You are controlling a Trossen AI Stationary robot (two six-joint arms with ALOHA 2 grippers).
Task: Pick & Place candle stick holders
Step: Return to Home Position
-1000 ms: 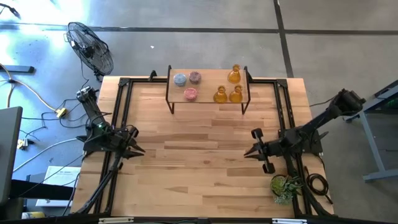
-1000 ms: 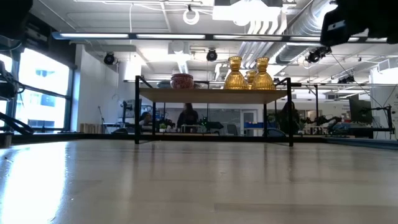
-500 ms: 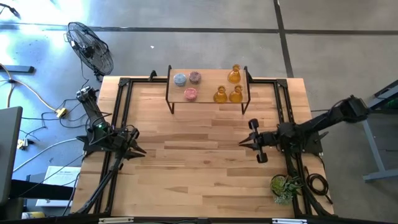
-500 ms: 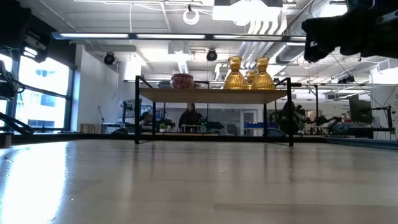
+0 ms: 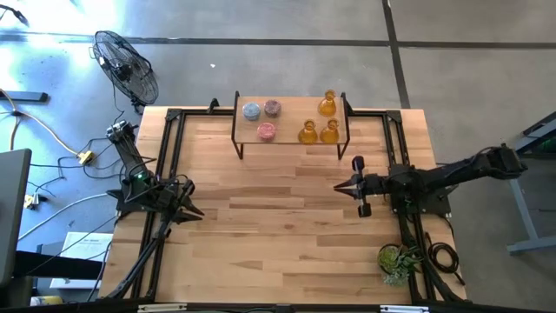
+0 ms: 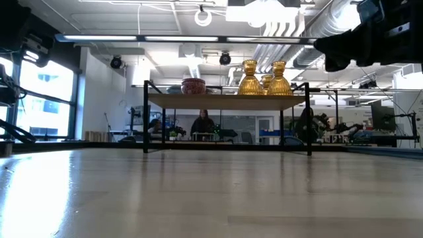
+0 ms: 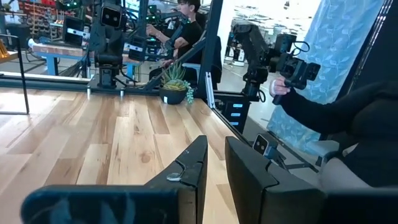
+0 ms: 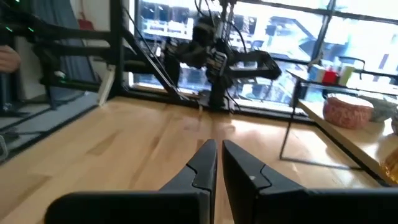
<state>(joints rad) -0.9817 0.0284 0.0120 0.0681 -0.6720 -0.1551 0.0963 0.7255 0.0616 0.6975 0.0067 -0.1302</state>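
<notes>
Wide wooden tabletop (image 5: 278, 217) on a grey concrete floor (image 5: 261, 52), fan (image 5: 126, 65) standing off its corner. At the far edge, a small raised shelf (image 5: 291, 130) carries six candle stick holders: three amber (image 5: 319, 122), two pink (image 5: 268, 120), one pale blue (image 5: 251, 110). Right end effector (image 5: 341, 188) hovers below the shelf, fingers nearly together, empty. Left end effector (image 5: 198, 210) waits at the left edge, fingers close, empty.

From above I get even, bright light on the table (image 5: 287, 217), soft shadows only. Low view: ceiling lamps (image 6: 198, 16) glare, tabletop sheen on my left, near wood blurred. Right wrist view: windows (image 8: 186, 28) blown out, whole frame soft. Left wrist view: near claw (image 7: 214, 165) out of focus.
</notes>
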